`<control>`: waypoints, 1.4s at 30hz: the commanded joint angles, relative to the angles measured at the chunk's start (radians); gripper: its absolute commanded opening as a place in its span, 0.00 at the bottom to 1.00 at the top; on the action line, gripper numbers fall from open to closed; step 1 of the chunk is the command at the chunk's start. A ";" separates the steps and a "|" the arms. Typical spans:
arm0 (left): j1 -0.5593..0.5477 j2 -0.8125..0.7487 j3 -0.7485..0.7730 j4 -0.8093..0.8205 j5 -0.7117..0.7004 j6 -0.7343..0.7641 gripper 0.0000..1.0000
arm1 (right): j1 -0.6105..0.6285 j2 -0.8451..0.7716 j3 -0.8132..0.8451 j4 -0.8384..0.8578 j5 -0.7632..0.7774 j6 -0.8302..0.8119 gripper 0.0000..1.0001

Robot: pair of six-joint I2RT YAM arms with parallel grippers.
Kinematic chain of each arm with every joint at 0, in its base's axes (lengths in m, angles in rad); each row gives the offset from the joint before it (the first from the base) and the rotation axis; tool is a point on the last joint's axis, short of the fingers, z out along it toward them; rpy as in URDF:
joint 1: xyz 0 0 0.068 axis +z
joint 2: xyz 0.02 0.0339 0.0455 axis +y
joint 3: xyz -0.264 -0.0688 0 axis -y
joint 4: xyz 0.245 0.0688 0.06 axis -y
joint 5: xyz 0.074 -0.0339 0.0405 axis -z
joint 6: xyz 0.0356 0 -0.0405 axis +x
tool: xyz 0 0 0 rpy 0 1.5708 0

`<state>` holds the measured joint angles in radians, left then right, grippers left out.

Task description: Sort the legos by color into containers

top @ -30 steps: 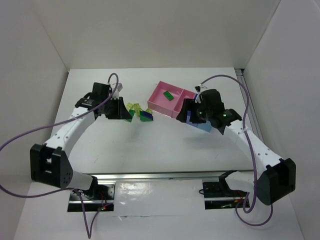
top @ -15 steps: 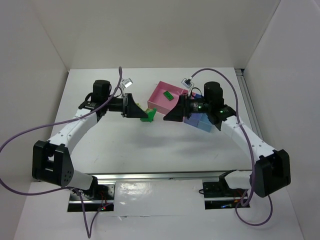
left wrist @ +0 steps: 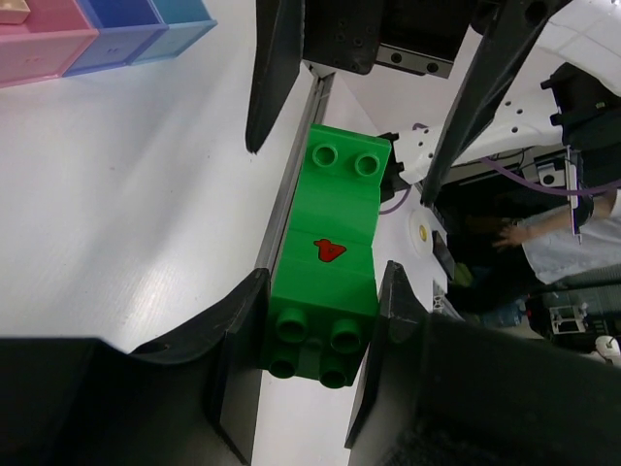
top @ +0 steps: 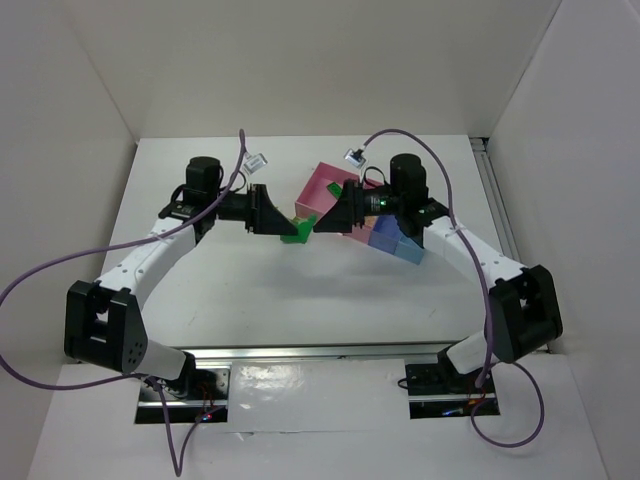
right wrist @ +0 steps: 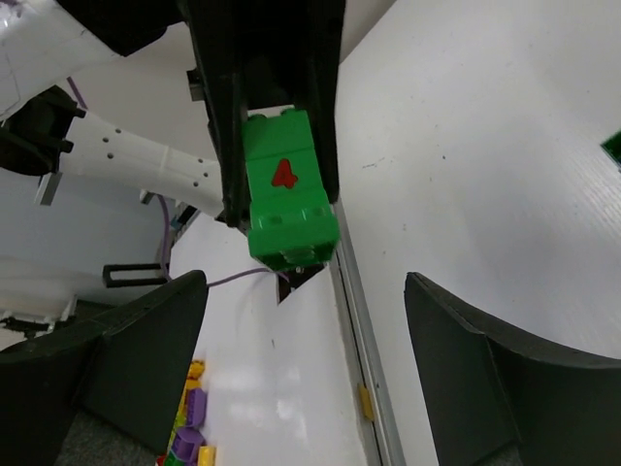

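Observation:
My left gripper point(top: 280, 222) is shut on a bright green lego brick point(top: 296, 233) with a red mark and holds it above the table. In the left wrist view the brick point(left wrist: 325, 282) sits between both fingers of the left gripper point(left wrist: 322, 283). My right gripper point(top: 322, 222) is open, faces the brick from the right and does not touch it. In the right wrist view the brick point(right wrist: 288, 199) hangs beyond the wide-open right gripper point(right wrist: 310, 320). The pink tray point(top: 320, 186), periwinkle tray point(top: 385, 236) and light-blue tray point(top: 411, 249) lie behind the right gripper. Another green lego lies in the pink tray.
The three trays also show in the left wrist view: the pink tray point(left wrist: 39, 49), the periwinkle tray point(left wrist: 121, 29) and the light-blue tray point(left wrist: 184, 15). White walls enclose the table. Loose yellow and purple bricks point(right wrist: 189, 437) lie beyond the table edge.
My left gripper has turned level and lifted the green brick off the table. My right gripper has swung left from the trays, and now faces the brick.

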<state>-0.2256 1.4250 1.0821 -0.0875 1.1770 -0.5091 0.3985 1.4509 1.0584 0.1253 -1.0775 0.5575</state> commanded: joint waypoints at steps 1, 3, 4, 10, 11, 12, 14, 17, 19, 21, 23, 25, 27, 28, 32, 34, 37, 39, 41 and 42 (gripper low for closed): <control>-0.008 0.006 -0.001 0.052 0.047 0.000 0.00 | 0.039 0.026 0.063 0.108 -0.016 0.030 0.88; -0.017 0.006 -0.001 0.052 0.047 0.000 0.00 | 0.039 0.041 0.072 0.151 -0.016 0.050 0.81; -0.017 0.006 -0.001 0.052 0.047 0.000 0.00 | 0.048 0.052 0.072 0.163 -0.016 0.050 0.79; -0.017 0.015 0.009 0.034 0.047 0.010 0.00 | 0.048 0.071 0.063 0.209 -0.016 0.087 0.54; -0.017 0.015 0.009 0.034 0.047 0.011 0.00 | 0.048 0.071 0.054 0.209 -0.016 0.087 0.49; -0.017 0.015 0.009 0.025 0.047 0.011 0.00 | 0.048 0.071 0.054 0.209 -0.016 0.087 0.48; -0.017 0.015 0.018 0.014 0.033 0.023 0.00 | 0.048 0.060 0.045 0.209 -0.016 0.096 0.38; -0.017 0.025 0.018 0.023 0.003 0.023 0.00 | 0.048 0.051 0.026 0.198 0.008 0.096 0.30; -0.006 0.025 0.018 0.023 -0.016 0.014 0.00 | 0.037 0.039 0.017 0.156 0.037 0.072 0.30; 0.006 0.025 0.018 0.034 -0.025 0.004 0.00 | 0.011 0.019 -0.004 0.101 0.062 0.045 0.30; 0.035 0.025 0.009 0.045 -0.034 -0.005 0.00 | -0.003 0.008 -0.020 0.089 0.062 0.032 0.30; 0.045 0.025 0.009 0.045 -0.045 -0.014 0.00 | -0.013 -0.001 -0.034 0.065 0.076 0.032 0.30; 0.054 0.025 0.009 0.054 -0.045 -0.023 0.00 | -0.023 -0.011 -0.044 0.050 0.097 0.022 0.30; 0.054 0.025 0.009 0.054 -0.059 -0.034 0.00 | -0.023 -0.011 -0.044 0.019 0.123 0.009 0.30; 0.065 0.034 -0.001 0.063 -0.099 -0.034 0.00 | -0.033 -0.020 -0.054 -0.012 0.160 -0.002 0.30; 0.065 0.063 0.024 0.011 -0.149 -0.034 0.00 | -0.042 -0.020 -0.041 -0.047 0.226 -0.022 0.30; 0.040 0.109 0.100 -0.105 -0.322 0.006 0.00 | -0.064 -0.044 -0.023 -0.156 0.379 -0.050 0.30; 0.003 0.130 0.140 -0.231 -0.442 0.040 0.00 | -0.064 -0.053 -0.011 -0.261 0.467 -0.070 0.30; -0.050 0.150 0.212 -0.364 -0.742 0.082 0.00 | -0.073 -0.063 0.000 -0.329 0.548 -0.093 0.30; -0.101 0.164 0.213 -0.439 -0.826 0.083 0.00 | -0.073 -0.081 0.000 -0.375 0.621 -0.103 0.30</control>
<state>-0.2379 1.5757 1.2259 -0.3107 0.7025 -0.4881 0.3355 1.4433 1.0096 -0.0921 -0.6693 0.5129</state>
